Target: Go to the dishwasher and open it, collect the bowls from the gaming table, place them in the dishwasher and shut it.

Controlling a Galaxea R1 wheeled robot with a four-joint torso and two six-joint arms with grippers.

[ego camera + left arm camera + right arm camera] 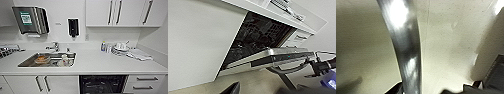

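Note:
The dishwasher (102, 84) stands open under the counter, its dark inside and racks showing. In the left wrist view its steel door (278, 54) hangs partly lowered, with the racks (260, 30) behind it and the bar handle (291, 68) under its top edge. My right gripper (318, 68) is at the end of that handle. In the right wrist view the steel handle (404, 47) runs very close in front of the pale floor. The gaming table and the bowls are out of view.
A white counter (100, 62) holds a steel sink (47, 60) with items in it, a tap (55, 46), and dishes and a cloth at the right (125, 48). White drawers (146, 82) flank the dishwasher on the right, cabinet doors (42, 83) on the left.

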